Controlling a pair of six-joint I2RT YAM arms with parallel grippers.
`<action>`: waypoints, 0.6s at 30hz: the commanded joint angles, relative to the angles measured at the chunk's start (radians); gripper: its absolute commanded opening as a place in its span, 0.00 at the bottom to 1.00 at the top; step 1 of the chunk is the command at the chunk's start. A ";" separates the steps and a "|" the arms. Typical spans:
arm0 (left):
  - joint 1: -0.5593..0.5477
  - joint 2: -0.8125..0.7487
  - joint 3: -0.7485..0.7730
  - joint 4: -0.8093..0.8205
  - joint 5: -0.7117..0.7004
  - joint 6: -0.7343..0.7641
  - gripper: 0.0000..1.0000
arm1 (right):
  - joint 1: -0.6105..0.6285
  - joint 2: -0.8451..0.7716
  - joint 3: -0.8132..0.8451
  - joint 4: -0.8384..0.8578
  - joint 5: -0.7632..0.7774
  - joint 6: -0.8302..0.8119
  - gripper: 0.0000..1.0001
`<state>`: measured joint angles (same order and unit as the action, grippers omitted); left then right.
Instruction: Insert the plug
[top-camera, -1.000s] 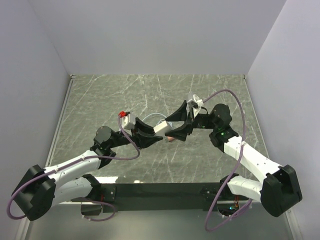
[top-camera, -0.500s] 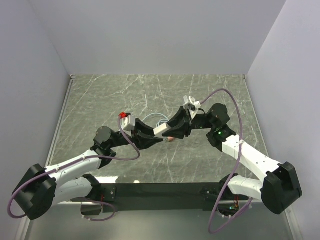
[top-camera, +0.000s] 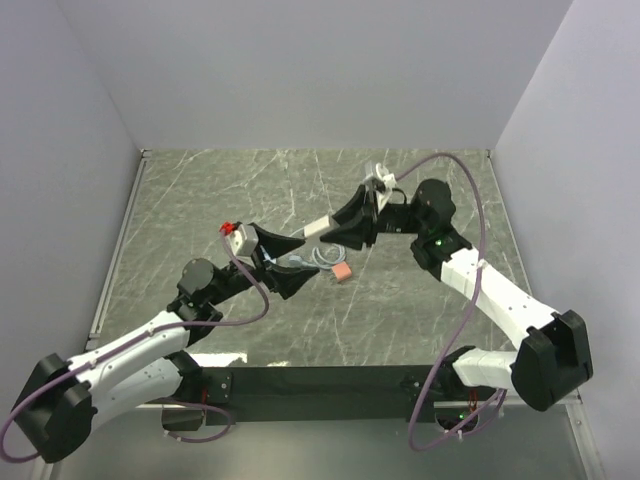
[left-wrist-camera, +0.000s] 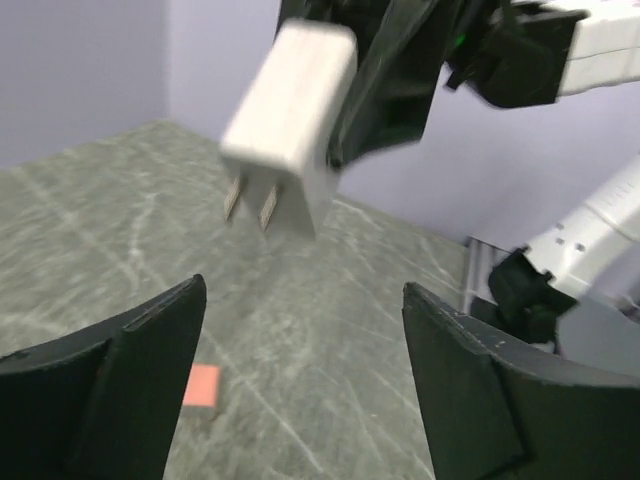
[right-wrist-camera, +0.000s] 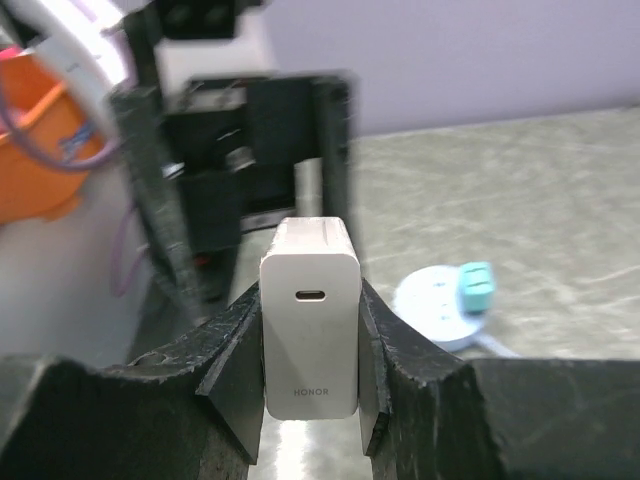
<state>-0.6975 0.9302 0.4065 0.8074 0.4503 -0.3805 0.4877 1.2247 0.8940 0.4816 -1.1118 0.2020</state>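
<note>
The plug (right-wrist-camera: 310, 330), a white charger block with a port facing the camera, is clamped between my right gripper's (right-wrist-camera: 310, 345) two black fingers. In the top view that right gripper (top-camera: 335, 228) holds the plug (top-camera: 318, 226) above the table. In the left wrist view the plug (left-wrist-camera: 290, 125) hangs with its two prongs pointing down and toward my left gripper (left-wrist-camera: 300, 310), which stands open and empty below it. A round white socket (right-wrist-camera: 445, 305) with a teal part lies on the table. A coiled grey cable shows as a pale ring (top-camera: 324, 259) between the arms.
A small salmon block (top-camera: 341, 272) lies on the marble table beside the socket, and the same salmon block (left-wrist-camera: 203, 386) shows by my left finger. Purple cables loop off both arms. Grey walls close in the table on three sides.
My left gripper opened, let go of the plug and drew back to the left. My right gripper shut on the plug and lifted it toward the back.
</note>
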 joint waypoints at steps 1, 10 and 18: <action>0.006 -0.092 -0.035 -0.118 -0.197 0.028 0.86 | -0.017 0.034 0.130 -0.049 0.030 -0.073 0.00; 0.091 -0.220 -0.075 -0.341 -0.634 -0.046 0.81 | -0.002 0.185 0.227 -0.279 0.234 -0.268 0.00; 0.306 -0.068 -0.044 -0.387 -0.739 -0.127 0.84 | 0.130 0.350 0.380 -0.470 0.450 -0.404 0.00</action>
<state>-0.4339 0.8310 0.3313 0.4271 -0.2115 -0.4683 0.5636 1.5482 1.1496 0.0711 -0.7792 -0.1066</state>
